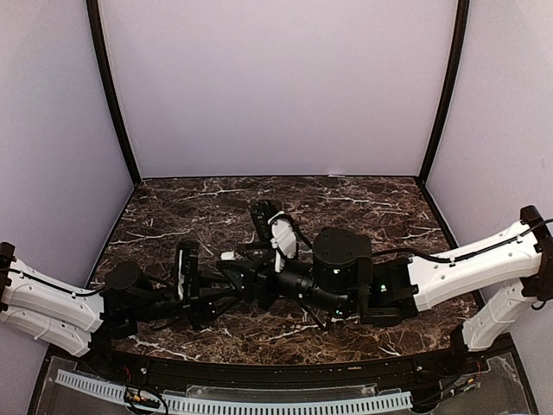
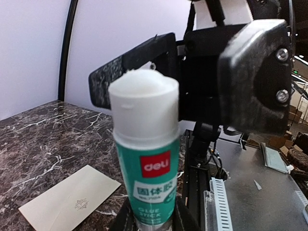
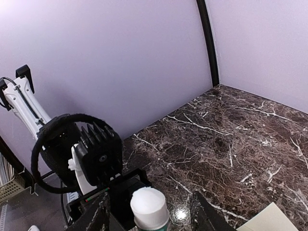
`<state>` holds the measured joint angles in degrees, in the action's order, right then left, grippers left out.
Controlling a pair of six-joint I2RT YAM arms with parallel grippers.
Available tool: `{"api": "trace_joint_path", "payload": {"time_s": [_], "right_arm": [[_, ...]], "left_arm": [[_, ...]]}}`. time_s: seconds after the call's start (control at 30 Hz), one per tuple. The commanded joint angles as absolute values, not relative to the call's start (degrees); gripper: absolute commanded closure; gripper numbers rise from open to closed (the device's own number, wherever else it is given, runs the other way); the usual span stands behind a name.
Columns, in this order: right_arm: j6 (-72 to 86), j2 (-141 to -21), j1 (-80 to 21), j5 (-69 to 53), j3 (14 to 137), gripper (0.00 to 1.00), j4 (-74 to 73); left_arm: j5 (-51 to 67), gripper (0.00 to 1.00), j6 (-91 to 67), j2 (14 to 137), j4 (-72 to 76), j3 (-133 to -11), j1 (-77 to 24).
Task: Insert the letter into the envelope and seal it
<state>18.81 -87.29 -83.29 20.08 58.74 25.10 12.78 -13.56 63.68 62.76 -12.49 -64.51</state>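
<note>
We take the glue stick as our landmark. It is a teal tube with a red "deli" label and a white collar, its white cap still on at the top. The left gripper grips the lower end of the tube between its 2 fingers, so the stick's long axis runs straight out along that claw, with the capped end pointing away from it and toward the right gripper. That claw's 2 fingers stand apart, 1 on each side of the white tip with a clear gap on both sides, and they have hold of nothing.

The envelope lies flat on the marble table, below the glue stick and to its left in the left wrist view. It is pale cream, with a small emblem near its middle. Its long axis runs slantwise, and 1 of its corners points toward the tube, coming near its base in the picture without touching it. In the right wrist view only 1 pale corner of it shows, low and well to the right of the white tip.

From above, the 2 arms meet over the middle of the table around the glue stick, and we cannot make out the envelope in that view.
</note>
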Motion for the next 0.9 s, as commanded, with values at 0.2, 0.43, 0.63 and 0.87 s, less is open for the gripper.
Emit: {"api": "trace_joint_path", "payload": {"time_s": [0.2, 0.43, 0.63, 0.87], "right_arm": [[19.69, -93.19, -84.40, 28.00, 66.20, 0.48, 15.00], [20.12, -94.20, -84.71, 30.00, 66.56, 0.55, 13.93], [19.88, -94.72, -84.71, 31.78, 66.85, 0.86, 13.20], [17.17, -88.94, -84.73, 25.30, 61.37, 1.00, 16.76]], "left_arm": [[6.20, 0.93, -10.63, 62.10, 57.54, -14.41, -64.60], [6.07, 0.93, -10.66, 61.55, 56.99, -14.48, -64.60], [7.02, 0.93, -10.30, 61.45, 56.50, -14.59, -64.64], [16.72, 0.93, -10.73, 58.50, 56.24, -14.21, -64.69]]}}
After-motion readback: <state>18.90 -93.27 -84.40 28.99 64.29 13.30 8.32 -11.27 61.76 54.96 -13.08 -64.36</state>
